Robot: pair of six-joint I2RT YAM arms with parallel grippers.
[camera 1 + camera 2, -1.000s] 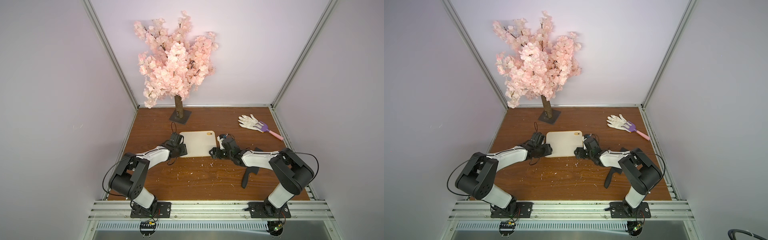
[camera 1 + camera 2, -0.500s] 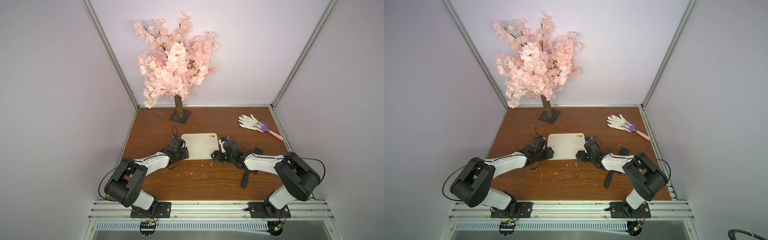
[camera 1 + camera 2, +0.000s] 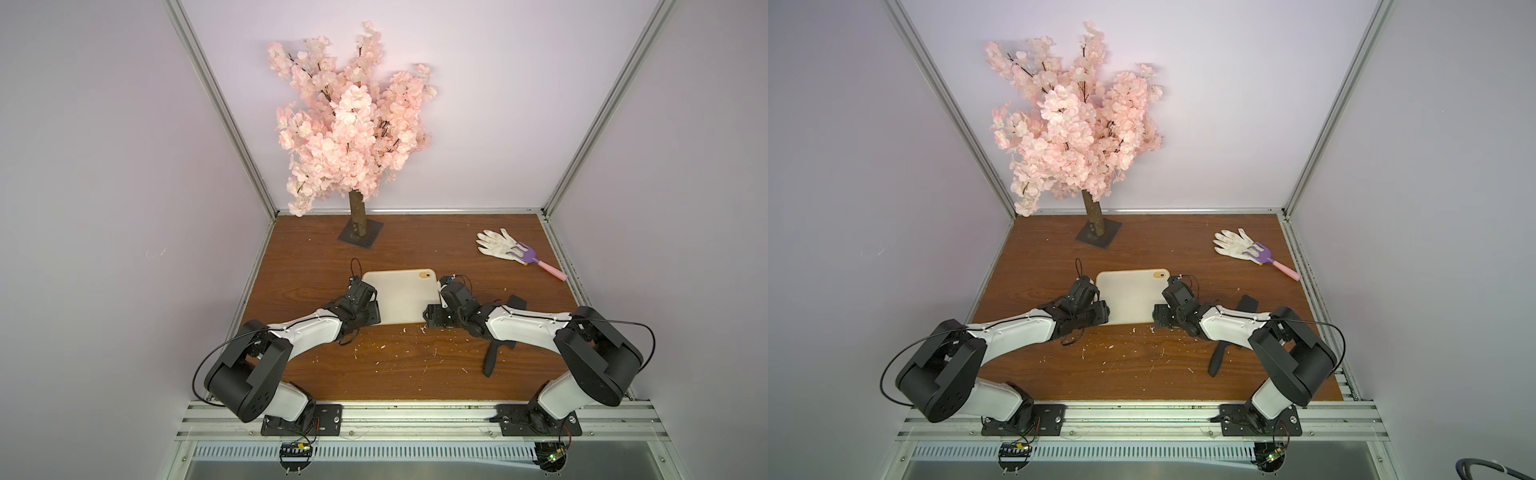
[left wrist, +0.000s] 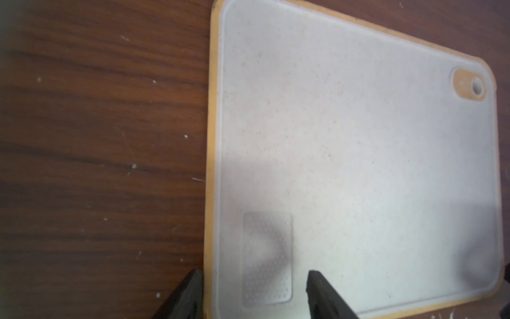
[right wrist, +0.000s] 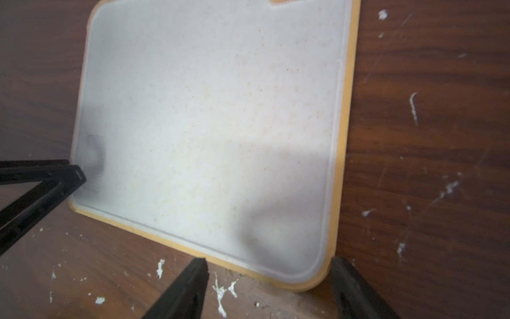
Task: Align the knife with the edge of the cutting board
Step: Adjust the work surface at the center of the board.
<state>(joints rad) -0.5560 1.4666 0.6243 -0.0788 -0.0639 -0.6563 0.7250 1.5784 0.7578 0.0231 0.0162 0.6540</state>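
Twin limbs on show: my left arm (image 3: 307, 336) and right arm (image 3: 528, 328) wear glossy white shells between chunky black joint housings. A thin black cable (image 3: 198, 368) loops out at nine o'clock from the left one, and another (image 3: 648, 347) at three o'clock from the right. Black base plates (image 3: 328, 415) carry small screws. My left gripper (image 4: 254, 272) and right gripper (image 5: 269, 260) end in matte-black, tapering fingers (image 4: 325, 298).
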